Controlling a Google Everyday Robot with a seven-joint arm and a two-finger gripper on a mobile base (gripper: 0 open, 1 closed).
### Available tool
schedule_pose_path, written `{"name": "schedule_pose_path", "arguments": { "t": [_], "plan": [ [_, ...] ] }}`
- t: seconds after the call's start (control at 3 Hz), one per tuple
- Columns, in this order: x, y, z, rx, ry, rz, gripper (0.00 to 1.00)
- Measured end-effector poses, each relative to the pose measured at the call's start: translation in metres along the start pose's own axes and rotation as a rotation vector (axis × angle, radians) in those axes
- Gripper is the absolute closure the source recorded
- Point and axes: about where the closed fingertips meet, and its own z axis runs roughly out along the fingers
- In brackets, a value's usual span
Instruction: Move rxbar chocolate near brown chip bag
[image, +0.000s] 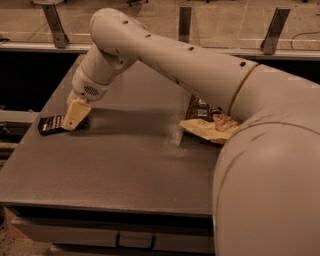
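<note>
Pincer (75, 116) sits low at the left side of the worktop (115, 165), its tan tip angled down over the right end of the rxbar chocolate (49, 125). Can't tell if it's open, closed or gripping; also can't tell whether it touches the bar or hangs just above it. Rxbar chocolate: small flat black wrapper w/ white lettering, lying flat near the worktop's left edge, long side running roughly left-right, right end hidden behind the pincer. White wrist housing w/ a small vent grille directly above the pincer. The arm (175, 65) runs from there up and right across the frame, then widens into a big beige segment filling the lower-right corner. Brown chip bag (207, 131) lies on the worktop's right side, well apart from the bar: dark brown upper part, tan lower part w/ pictured chips, crinkled, right portion covered by the arm. Bare grey worktop between bar and bag, w/ arm shadow across it. Drawer handle (135, 242) below the front edge. Behind: low rail w/ metal posts (185, 22), light floor beyond.
</note>
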Motion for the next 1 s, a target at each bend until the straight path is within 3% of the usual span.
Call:
{"name": "schedule_pose_path", "arguments": {
  "t": [0.67,1.0],
  "plan": [
    [0.009,-0.002,-0.006,0.029,0.015,0.016,0.87],
    [0.030,-0.012,-0.039,0.108,0.088,0.037,1.00]
  ]
}}
